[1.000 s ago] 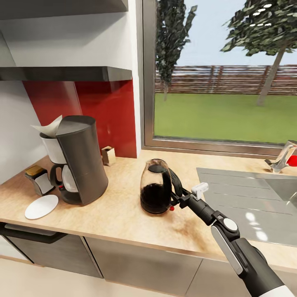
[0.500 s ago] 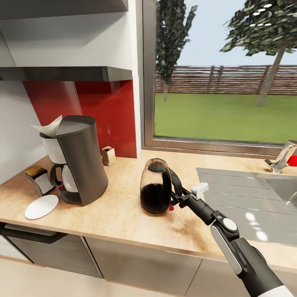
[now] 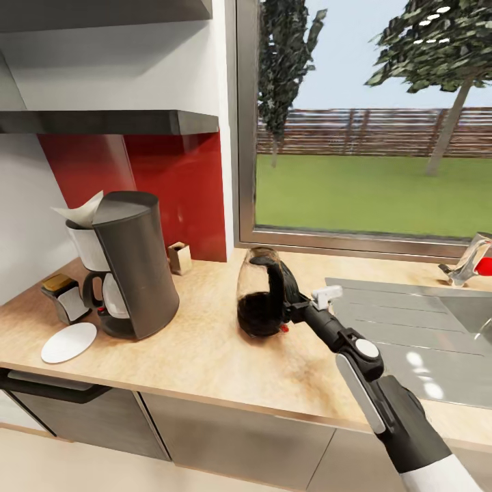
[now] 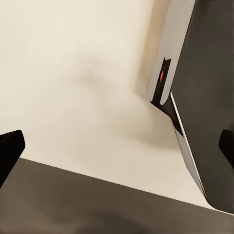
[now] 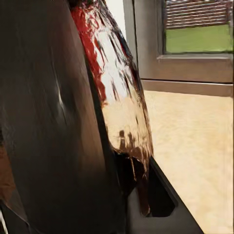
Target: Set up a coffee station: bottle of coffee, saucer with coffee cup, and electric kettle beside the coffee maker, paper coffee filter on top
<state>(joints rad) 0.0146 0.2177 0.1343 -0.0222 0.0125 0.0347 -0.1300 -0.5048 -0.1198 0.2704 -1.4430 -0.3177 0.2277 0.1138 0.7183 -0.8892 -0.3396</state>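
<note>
Kettle (image 3: pixel 262 294) came up off the counter (image 3: pixel 205 355) and tipped since the last frame.
My right gripper (image 3: pixel 292 313) stayed pinched on its handle, well right of the coffee maker (image 3: pixel 130 273) with the filter (image 3: pixel 82 208) on top; saucer (image 3: pixel 68 342) lay left. Left gripper's fingers (image 4: pixel 9 151) stood spread.

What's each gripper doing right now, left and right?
Left gripper: open, jaws wide apart, holding nothing.
Right gripper: closed on the electric kettle by its handle.
</note>
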